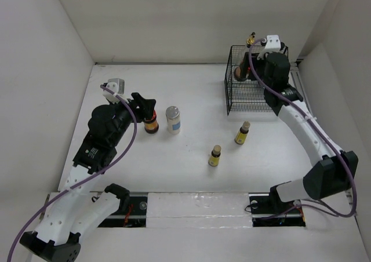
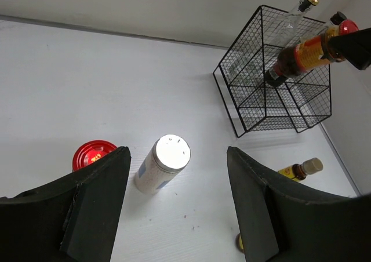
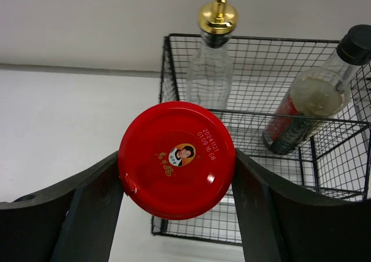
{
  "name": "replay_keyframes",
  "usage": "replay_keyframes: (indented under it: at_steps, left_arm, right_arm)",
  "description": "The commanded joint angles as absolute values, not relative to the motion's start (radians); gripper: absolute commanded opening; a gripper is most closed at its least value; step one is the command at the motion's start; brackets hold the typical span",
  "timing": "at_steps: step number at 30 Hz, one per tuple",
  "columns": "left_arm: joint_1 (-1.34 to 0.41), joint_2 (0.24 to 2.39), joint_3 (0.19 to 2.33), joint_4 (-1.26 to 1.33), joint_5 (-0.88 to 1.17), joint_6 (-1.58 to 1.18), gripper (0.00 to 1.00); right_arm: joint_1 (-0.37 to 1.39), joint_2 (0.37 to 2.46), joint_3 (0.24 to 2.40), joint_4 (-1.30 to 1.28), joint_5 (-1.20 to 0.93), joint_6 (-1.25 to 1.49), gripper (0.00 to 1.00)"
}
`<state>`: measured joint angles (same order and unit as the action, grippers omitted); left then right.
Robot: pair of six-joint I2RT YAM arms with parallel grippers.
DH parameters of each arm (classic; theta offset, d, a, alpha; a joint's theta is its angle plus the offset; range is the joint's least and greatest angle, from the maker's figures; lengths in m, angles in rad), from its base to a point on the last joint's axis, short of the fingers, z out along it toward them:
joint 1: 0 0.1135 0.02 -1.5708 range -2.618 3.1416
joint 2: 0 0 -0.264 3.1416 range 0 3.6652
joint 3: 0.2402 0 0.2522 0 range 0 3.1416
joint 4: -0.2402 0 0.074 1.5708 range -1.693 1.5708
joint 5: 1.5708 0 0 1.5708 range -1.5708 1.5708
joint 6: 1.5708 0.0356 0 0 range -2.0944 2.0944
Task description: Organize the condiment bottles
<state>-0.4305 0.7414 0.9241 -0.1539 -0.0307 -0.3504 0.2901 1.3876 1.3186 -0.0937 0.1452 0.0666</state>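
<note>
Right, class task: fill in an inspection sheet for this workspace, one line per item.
Surface: white table, no spills seen.
Job's things: red-lidded jar, silver-lidded shaker, two tiny yellow bottles on table; gold-capped bottle and leaning black-capped bottle in wire basket.
Clutter: nothing seen.
Grippers: left gripper open near shaker; right gripper shut on second red-lidded jar at basket.
Cables: purple cables in loose loops.
Surroundings: white walls on three sides.

robot lab cell: bare white walls point(image 1: 191, 18) enclose white table point(image 1: 185, 169); left arm point(image 1: 98, 140), right arm point(image 1: 301, 123) bolted at edge.
</note>
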Motion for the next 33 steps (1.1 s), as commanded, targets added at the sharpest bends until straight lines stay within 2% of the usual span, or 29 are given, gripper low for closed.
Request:
replay_keyframes:
  at_steps: [1,15,27,33]
  left_arm:
    - [-0.433,0.724,0.917,-0.110,-0.017,-0.357,0.63]
    - [-0.433,0.724,0.917,-0.110,-0.008,-0.357,0.63]
    - [-0.433,0.735,0.917,-0.110,-0.008,-0.357,0.63]
    - [-0.433,0.735,0.917,-0.110,-0.008,-0.357,0.63]
  right_arm:
    - [0.238,1.449,1.448,0.046,0.066,0.071,0.48]
    - [0.173,1.624,1.578,0.005,0.005,0.061,0.47]
    - [0.173,1.712,1.503,-0.032,0.035,0.071,0.47]
    - [0.173,1.773,1.503,-0.041,0.057,0.080,0.51]
